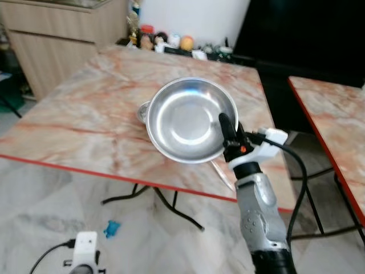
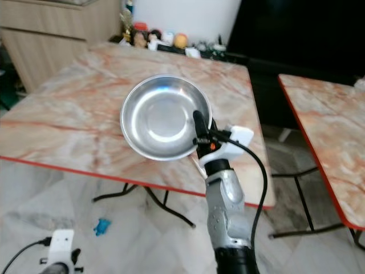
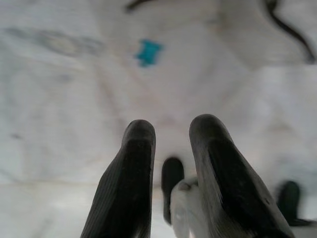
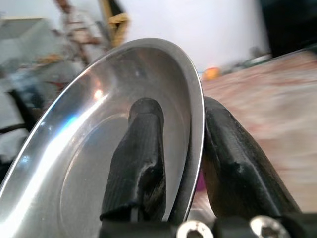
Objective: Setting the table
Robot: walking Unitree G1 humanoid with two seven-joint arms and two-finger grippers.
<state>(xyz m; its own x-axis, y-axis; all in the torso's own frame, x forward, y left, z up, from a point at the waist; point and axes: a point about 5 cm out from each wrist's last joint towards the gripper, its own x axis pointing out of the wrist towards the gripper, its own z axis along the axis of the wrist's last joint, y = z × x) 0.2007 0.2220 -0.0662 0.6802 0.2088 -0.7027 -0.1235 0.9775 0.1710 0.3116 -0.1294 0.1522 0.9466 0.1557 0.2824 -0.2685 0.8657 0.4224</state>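
Note:
A round steel bowl (image 1: 185, 120) hangs tilted over the near right part of the marble table (image 1: 74, 125), its hollow facing me. My right gripper (image 1: 227, 125) is shut on its right rim, with one black finger (image 4: 141, 148) inside the bowl and the other behind it. A small steel dish (image 1: 142, 111) sits on the table, mostly hidden behind the bowl. A thin shiny piece (image 1: 221, 173) lies on the table under the bowl; I cannot tell what it is. My left gripper (image 3: 171, 131) hangs low over the floor, its fingers a little apart with nothing between them.
A second marble table (image 1: 336, 114) stands to the right across a narrow gap. Small figurines and jars (image 1: 165, 41) line the far table edge. A wooden cabinet (image 1: 57, 34) is at the back left. A small blue thing (image 1: 112, 229) lies on the tiled floor.

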